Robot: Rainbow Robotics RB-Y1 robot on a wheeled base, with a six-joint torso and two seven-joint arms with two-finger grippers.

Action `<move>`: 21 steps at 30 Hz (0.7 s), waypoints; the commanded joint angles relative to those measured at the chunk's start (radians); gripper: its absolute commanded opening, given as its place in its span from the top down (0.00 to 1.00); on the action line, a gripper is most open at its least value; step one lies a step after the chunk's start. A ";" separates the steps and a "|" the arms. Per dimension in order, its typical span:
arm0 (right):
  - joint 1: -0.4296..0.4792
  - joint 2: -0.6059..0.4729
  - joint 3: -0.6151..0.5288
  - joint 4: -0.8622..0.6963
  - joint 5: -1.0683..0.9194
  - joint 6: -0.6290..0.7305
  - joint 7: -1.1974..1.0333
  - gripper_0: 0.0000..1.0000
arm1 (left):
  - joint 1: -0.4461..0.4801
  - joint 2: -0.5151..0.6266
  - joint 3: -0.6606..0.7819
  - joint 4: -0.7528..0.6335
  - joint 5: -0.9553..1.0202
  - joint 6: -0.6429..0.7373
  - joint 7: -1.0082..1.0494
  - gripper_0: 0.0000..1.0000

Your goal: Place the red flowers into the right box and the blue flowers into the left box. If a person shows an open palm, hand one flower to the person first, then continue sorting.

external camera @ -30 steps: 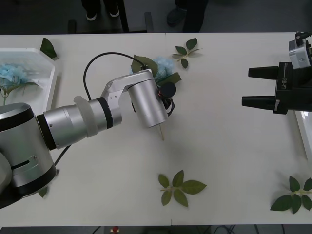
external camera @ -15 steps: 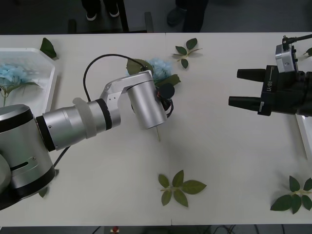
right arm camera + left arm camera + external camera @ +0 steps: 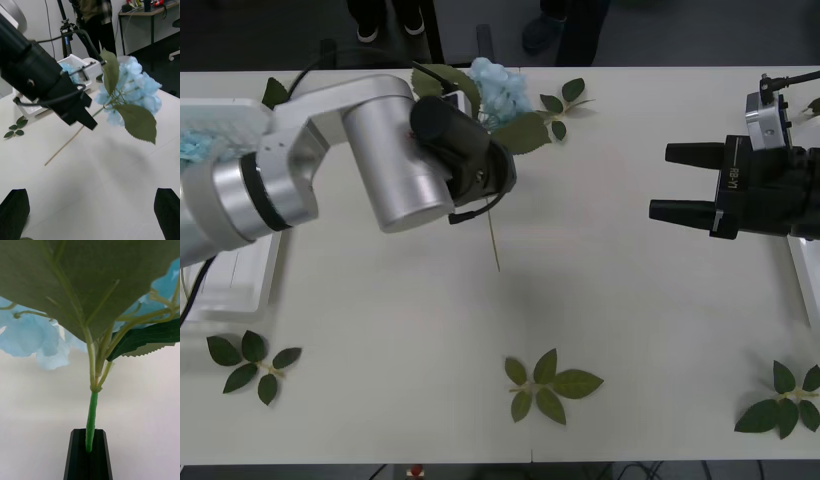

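Observation:
My left gripper [image 3: 492,180] is shut on the stem of a blue flower [image 3: 500,85] and holds it in the air over the far middle of the table. The bloom is up and the stem [image 3: 496,245] hangs down. In the left wrist view the green stem [image 3: 91,416] sits pinched between my black fingers [image 3: 88,461]. The right wrist view shows that bloom [image 3: 131,86] and the left gripper [image 3: 75,108]. The left box [image 3: 235,285] holds another blue flower [image 3: 195,145]. My right gripper [image 3: 662,182] hovers open at the right. The red flowers and an open palm are out of view.
Bloomless leaf sprigs lie at the near middle [image 3: 550,385], near right [image 3: 783,402], near left [image 3: 250,360] and far middle [image 3: 565,100]. The right box [image 3: 805,265] shows as a white edge at the far right. The table's far edge borders dark floor.
My left arm has risen and swung left and away, lifting the blue flower off the table. The right gripper shifted left a second ago and has since held still.

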 commanded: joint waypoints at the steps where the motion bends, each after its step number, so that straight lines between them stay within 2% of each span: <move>1: -0.013 -0.006 -0.029 -0.022 -0.011 -0.002 0.014 0.03 | 0.000 0.144 0.083 -0.139 0.095 0.122 -0.091 1.00; 6: -0.013 -0.008 -0.029 -0.024 -0.011 -0.002 0.014 0.03 | 0.003 0.252 0.177 -0.199 0.219 0.283 -0.215 1.00; 10: -0.013 -0.006 -0.029 -0.024 -0.011 -0.001 0.014 0.03 | 0.003 0.316 0.227 -0.179 0.294 0.350 -0.284 1.00; 17: -0.013 -0.006 -0.029 -0.024 -0.011 -0.001 0.014 0.03 | 0.011 0.462 0.247 -0.092 0.391 0.344 -0.405 1.00; 21: -0.013 -0.006 -0.029 -0.024 -0.011 -0.001 0.014 0.03 | 0.077 0.552 0.293 -0.050 0.415 0.326 -0.461 1.00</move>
